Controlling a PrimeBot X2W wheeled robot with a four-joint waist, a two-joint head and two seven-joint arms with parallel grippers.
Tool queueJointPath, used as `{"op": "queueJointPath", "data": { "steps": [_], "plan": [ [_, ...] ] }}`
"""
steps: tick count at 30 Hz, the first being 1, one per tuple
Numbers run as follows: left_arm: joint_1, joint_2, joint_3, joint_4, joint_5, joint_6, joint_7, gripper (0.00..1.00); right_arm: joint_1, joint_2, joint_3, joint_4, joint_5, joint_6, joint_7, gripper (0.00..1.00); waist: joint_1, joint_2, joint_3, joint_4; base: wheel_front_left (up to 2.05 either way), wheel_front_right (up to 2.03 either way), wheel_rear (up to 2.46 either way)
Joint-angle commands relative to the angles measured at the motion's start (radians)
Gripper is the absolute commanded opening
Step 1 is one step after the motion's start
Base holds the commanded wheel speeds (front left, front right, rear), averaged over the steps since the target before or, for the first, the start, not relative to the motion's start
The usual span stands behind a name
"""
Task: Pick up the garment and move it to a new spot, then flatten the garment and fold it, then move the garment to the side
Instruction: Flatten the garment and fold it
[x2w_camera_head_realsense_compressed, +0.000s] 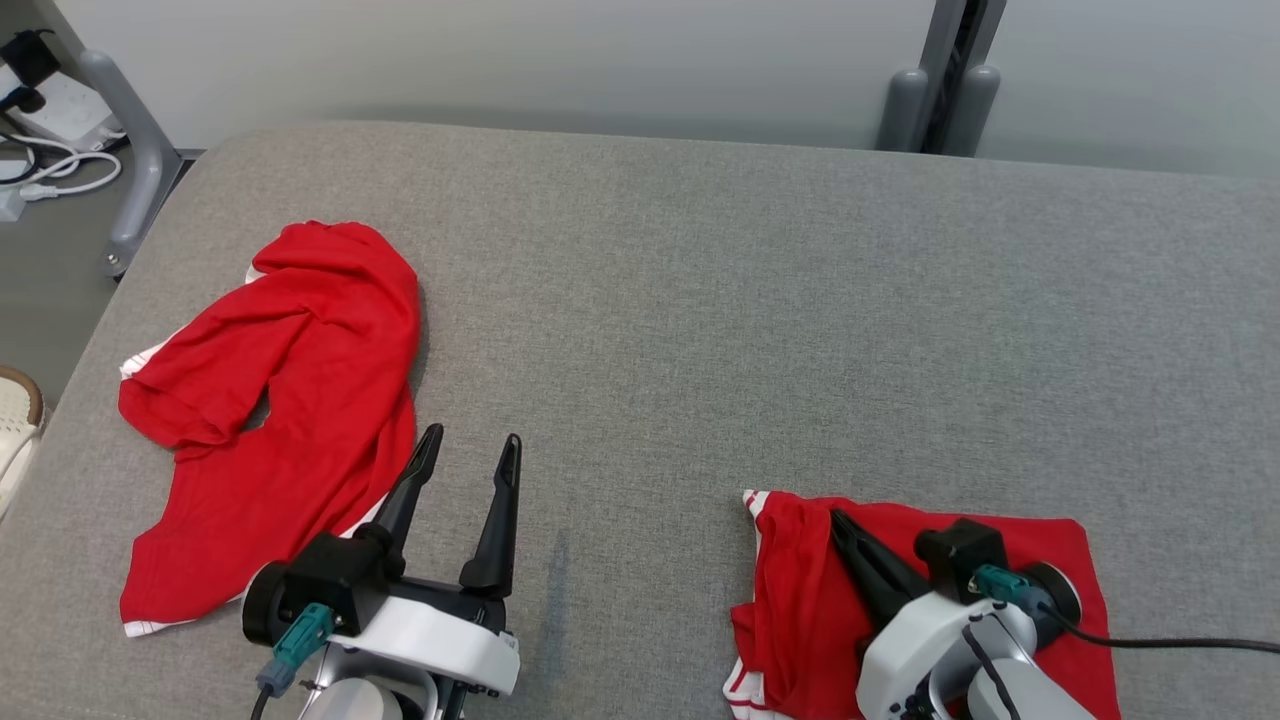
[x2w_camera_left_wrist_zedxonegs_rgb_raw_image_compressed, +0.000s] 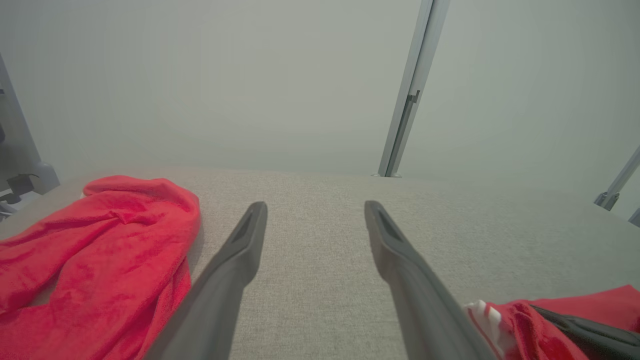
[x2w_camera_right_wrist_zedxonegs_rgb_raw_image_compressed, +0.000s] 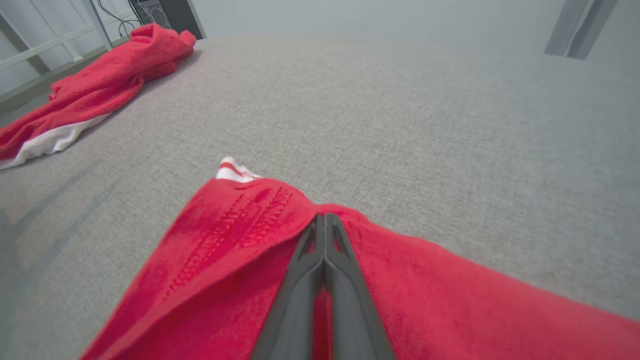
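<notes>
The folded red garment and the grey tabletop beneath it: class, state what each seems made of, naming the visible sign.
The folded red garment: soft knit fabric, perhaps cotton or a blend, matte; it creases softly and shows stitched rows and a white-striped trim. The grey tabletop: woven cloth covering, matte, with a fine speckled weave; what lies under it cannot be told.

Grey table (x2w_camera_head_realsense_compressed: 700, 300): crumpled garment (x2w_camera_head_realsense_compressed: 310, 340), folded garment (x2w_camera_head_realsense_compressed: 800, 600)
</notes>
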Motion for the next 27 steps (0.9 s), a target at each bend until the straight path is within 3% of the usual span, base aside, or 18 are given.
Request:
{"op": "queueJointPath", "data": {
  "steps": [1, 11, 27],
  "plan": [
    [-0.017, 0.004, 0.002, 0.000, 0.000, -0.004, -0.001, 1.00, -0.019, 0.001, -0.002, 0.007, -0.003, 0.000, -0.006, 0.00, 0.0000, -0.0001, 0.006, 0.004, 0.00, 0.00, 0.00],
    [-0.026, 0.004, -0.003, 0.002, -0.008, 0.004, -0.001, 1.00, -0.064, 0.015, 0.059, 0.016, 0.014, 0.000, -0.006, 0.00, 0.0000, -0.0001, 0.021, 0.021, 0.00, 0.00, 0.00],
    [-0.028, 0.004, -0.009, 0.001, -0.021, 0.015, -0.001, 1.00, -0.090, 0.014, 0.330, -0.012, 0.166, 0.000, -0.006, 0.00, 0.0000, -0.0001, 0.019, 0.021, 0.00, 0.00, 0.00]
  ]
}}
